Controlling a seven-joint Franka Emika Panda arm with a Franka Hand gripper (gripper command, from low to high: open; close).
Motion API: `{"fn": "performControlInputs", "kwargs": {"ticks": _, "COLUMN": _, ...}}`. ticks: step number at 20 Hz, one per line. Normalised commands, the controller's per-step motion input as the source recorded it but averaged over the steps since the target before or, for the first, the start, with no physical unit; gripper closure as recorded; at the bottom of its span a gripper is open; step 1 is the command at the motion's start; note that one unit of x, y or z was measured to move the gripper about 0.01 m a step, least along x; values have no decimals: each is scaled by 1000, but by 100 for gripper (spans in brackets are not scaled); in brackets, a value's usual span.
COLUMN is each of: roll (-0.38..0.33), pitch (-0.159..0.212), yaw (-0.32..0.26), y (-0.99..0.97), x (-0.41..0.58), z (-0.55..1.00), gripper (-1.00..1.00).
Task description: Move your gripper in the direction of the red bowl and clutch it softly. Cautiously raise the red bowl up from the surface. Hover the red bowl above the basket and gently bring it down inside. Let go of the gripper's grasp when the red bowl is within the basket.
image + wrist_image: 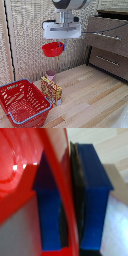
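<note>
My gripper hangs high above the wooden surface and is shut on the rim of the small red bowl, which is lifted well clear of everything. In the wrist view the two blue fingers pinch the bowl's red rim between them. The basket, red with a pale rim, stands on the surface at the exterior view's lower left, below the bowl and further toward the exterior view's left.
A pinkish cup stands on the surface below the gripper, with a yellow and red box upright in front of it, next to the basket. A dark drawer unit stands at the exterior view's right.
</note>
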Motion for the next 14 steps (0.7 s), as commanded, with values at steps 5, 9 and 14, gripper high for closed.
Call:
{"fn": "performControlInputs", "kwargs": {"ticks": 5, "roll": 0, "pitch": -59, "yaw": 0, "y": 986, "x": 2, "z": 0, "gripper": 100}}
{"fn": "performControlInputs", "kwargs": {"ticks": 9, "roll": 0, "pitch": -14, "yaw": 0, "y": 1000, "x": 0, "z": -87, "gripper": 100}}
{"fn": "performControlInputs", "kwargs": {"ticks": 14, "roll": -56, "pitch": 29, "yaw": 0, "y": 975, "x": 0, "z": -439, "gripper": 100}}
